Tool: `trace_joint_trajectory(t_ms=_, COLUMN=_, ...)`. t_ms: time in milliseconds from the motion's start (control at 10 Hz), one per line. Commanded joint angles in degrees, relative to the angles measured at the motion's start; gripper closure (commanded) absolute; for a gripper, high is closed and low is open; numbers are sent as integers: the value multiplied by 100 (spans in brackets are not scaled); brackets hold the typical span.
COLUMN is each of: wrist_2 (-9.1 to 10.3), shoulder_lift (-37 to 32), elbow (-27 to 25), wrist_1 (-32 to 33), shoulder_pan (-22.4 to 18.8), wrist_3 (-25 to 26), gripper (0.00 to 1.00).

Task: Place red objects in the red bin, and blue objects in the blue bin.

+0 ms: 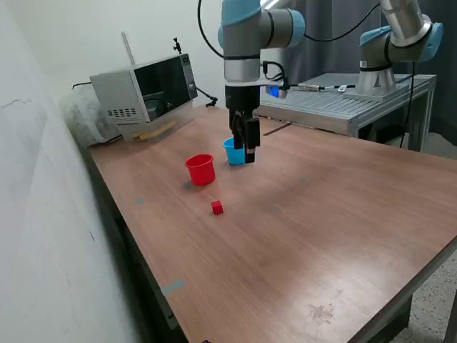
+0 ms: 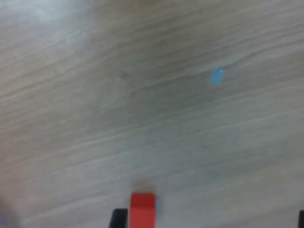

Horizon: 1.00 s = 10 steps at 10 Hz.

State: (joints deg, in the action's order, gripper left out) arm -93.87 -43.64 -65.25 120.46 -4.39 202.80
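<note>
My gripper (image 1: 246,156) hangs well above the table, close in front of the light-blue cup (image 1: 231,151) and partly covering it. In the wrist view the gripper (image 2: 142,219) appears open, with a tiny red cube (image 2: 142,206) in view and one dark finger (image 2: 118,219) showing beside it. The red cup (image 1: 201,169) stands upright to the exterior view's left of the blue cup. The tiny red cube (image 1: 217,207) lies on the table in front of the red cup. No dark-blue cubes are in view, and I cannot see inside either cup.
A microwave-like box (image 1: 146,91) sits at the table's back left corner. A second arm (image 1: 400,43) stands on a metal bench (image 1: 343,103) behind the table. A small blue tape speck (image 2: 216,76) marks the wooden tabletop (image 1: 321,229).
</note>
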Motion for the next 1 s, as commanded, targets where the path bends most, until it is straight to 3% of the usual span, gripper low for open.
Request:
trace_joint_trajectory(t_ms=0, wrist_2=-131, shoulder_lift=470, elbow=144, wrist_1=363, shoulder_pan=60, wrist_3=31, gripper=0)
trace_joint_trajectory(t_ms=400, wrist_2=-131, shoulder_lift=839, elbow=548, wrist_1=619, shoulder_pan=140, wrist_3=40, gripper=0)
trace_joint_trajectory(t_ms=900, wrist_2=-140, shoulder_lift=1103, elbow=584, wrist_1=865, shoulder_pan=359, wrist_3=31, gripper=0)
